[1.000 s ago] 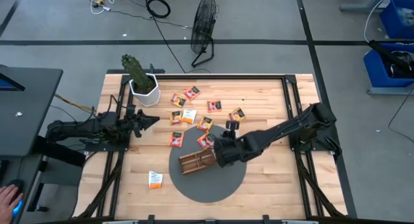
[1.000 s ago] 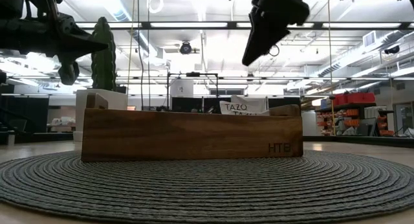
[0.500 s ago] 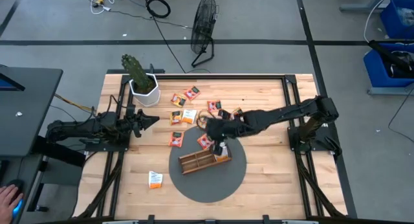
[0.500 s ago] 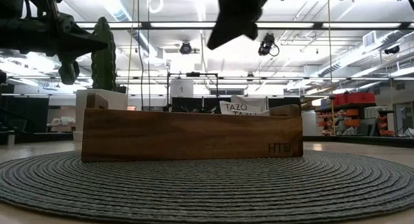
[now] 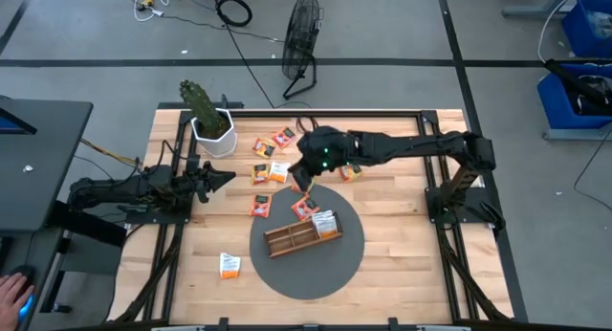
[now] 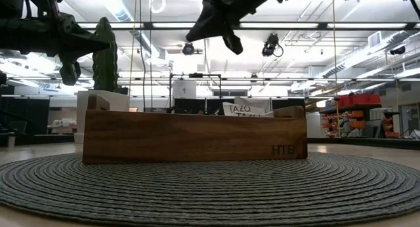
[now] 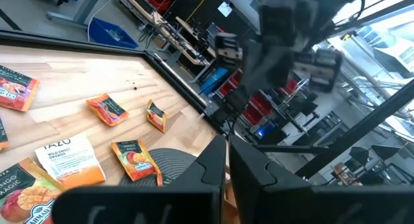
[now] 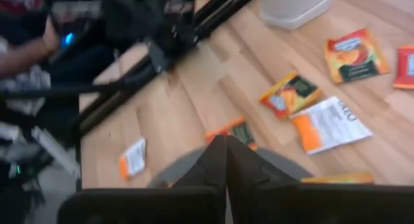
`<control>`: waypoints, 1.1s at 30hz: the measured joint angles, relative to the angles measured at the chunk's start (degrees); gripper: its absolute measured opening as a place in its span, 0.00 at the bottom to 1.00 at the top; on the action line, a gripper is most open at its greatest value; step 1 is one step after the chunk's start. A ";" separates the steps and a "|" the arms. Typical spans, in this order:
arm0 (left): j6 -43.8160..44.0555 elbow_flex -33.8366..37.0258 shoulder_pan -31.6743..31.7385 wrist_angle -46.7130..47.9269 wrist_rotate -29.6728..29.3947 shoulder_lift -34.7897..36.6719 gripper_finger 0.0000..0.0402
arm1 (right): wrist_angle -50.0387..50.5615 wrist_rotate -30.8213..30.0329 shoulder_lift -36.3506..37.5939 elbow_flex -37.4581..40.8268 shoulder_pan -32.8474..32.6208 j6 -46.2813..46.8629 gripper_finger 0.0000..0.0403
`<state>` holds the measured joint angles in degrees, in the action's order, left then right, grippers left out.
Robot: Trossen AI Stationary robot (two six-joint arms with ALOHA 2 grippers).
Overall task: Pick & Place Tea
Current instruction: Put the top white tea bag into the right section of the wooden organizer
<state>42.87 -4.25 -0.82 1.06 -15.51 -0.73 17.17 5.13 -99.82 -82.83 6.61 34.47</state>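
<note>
My left gripper (image 5: 222, 177) waits shut and empty, well left of the wooden tray (image 5: 302, 237), near the potted cactus (image 5: 203, 106). Tea sachets (image 5: 279, 170) lie scattered on the table beyond the tray; other sachets stand in the tray's right end, half hidden from low down. My right gripper (image 5: 308, 175) hovers above the scattered ones, fingers pressed together, holding nothing.

Wooden table (image 5: 402, 264); on it: scattered tea sachets (image 5: 283, 137), round grey mat (image 5: 311, 274), potted cactus (image 5: 206, 116).
</note>
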 joint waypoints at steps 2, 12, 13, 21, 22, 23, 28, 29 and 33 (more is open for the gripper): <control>0.02 0.00 -0.02 0.00 0.00 -0.02 0.06 | -0.72 0.99 -0.83 -0.01 1.28 1.63 0.01; 0.05 0.00 0.00 -0.44 0.00 -0.02 0.06 | -3.88 8.22 -7.19 0.00 5.53 11.13 0.01; 0.21 0.00 0.00 -0.48 0.00 0.00 0.06 | -4.25 8.88 -7.69 0.00 6.05 11.77 0.01; 3.13 0.00 0.00 -0.46 -0.35 0.00 0.06 | -4.36 12.02 -10.13 0.02 7.95 12.49 0.00; 3.35 0.00 0.00 -0.42 -0.38 -0.02 0.06 | -3.46 11.99 -9.80 0.02 7.95 11.54 0.00; 3.70 0.00 0.00 -0.42 -0.38 -0.02 0.05 | -2.38 11.76 -9.18 0.12 7.67 9.92 0.00; 6.06 0.00 0.00 -0.67 0.42 -3.24 0.04 | -0.82 6.45 -3.85 0.00 4.83 4.51 0.00; 6.08 0.00 0.00 -0.46 1.11 -4.34 0.04 | -0.43 6.05 -3.16 0.00 4.13 3.23 0.00; 5.57 -0.30 -0.01 -1.73 4.19 -11.14 0.04 | -0.01 5.87 0.21 0.09 1.31 -1.20 0.00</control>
<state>48.44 -4.55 -0.83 -0.67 -11.31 -11.88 17.16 11.01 -99.61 -82.74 7.91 33.27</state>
